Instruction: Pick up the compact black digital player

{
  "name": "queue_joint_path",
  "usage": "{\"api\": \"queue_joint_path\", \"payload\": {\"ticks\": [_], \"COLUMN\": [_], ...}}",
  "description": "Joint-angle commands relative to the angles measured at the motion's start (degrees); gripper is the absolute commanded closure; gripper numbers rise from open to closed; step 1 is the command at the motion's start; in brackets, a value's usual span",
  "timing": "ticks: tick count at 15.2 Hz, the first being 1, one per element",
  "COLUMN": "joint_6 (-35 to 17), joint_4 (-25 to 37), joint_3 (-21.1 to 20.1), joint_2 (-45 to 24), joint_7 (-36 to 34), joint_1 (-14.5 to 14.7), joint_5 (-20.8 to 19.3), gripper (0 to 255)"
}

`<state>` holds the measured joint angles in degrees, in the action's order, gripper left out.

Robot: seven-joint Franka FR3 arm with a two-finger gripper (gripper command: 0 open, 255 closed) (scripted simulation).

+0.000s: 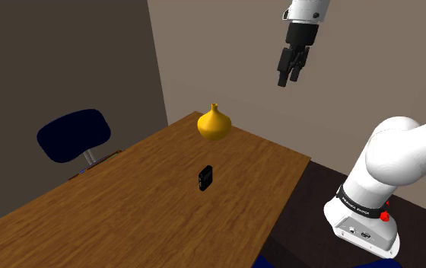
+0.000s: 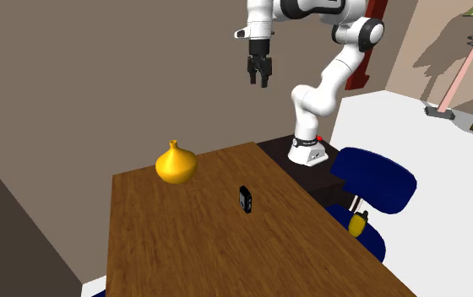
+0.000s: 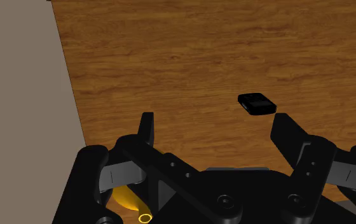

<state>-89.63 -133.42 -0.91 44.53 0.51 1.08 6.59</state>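
The counter (image 1: 128,213) is carrying the task's thing. The hand (image 1: 288,79) is hovering high above it, fingers apart and gripping nothing. The player (image 1: 205,177) is standing upright near the counter's middle (being slim, it is probably calling for a low, centred descent with the fingers straddling its narrow sides). A chair (image 1: 73,135) and a vase (image 1: 214,124) are standing apart from it, blocking nothing.

the tool (image 1: 290,79) hangs high above a wooden table (image 1: 128,217) bearing a black player (image 1: 205,177) and yellow vase (image 1: 214,124).
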Motion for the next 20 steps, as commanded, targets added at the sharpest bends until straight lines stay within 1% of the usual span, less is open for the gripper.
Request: {"api": "queue_joint_path", "payload": {"ticks": [1, 6, 11, 16, 20], "joint_6": [0.0, -8.5, -17.3, -26.0, -32.6], "joint_4": [0.0, -4.2, -6.4, -6.7, -5.5], "joint_3": [0.0, -4.5, -9.1, -13.6, -17.1], "joint_2": [0.0, -4.1, -10.3, -18.5, -26.3], "joint_7": [0.0, -3.7, -7.4, -11.4, -15.1], "joint_1": [0.0, 1.2, 2.4, 3.1, 3.3], "joint_5": [0.0, 2.2, 3.9, 4.6, 3.8], "gripper": [0, 0, 0, 0, 0]}}
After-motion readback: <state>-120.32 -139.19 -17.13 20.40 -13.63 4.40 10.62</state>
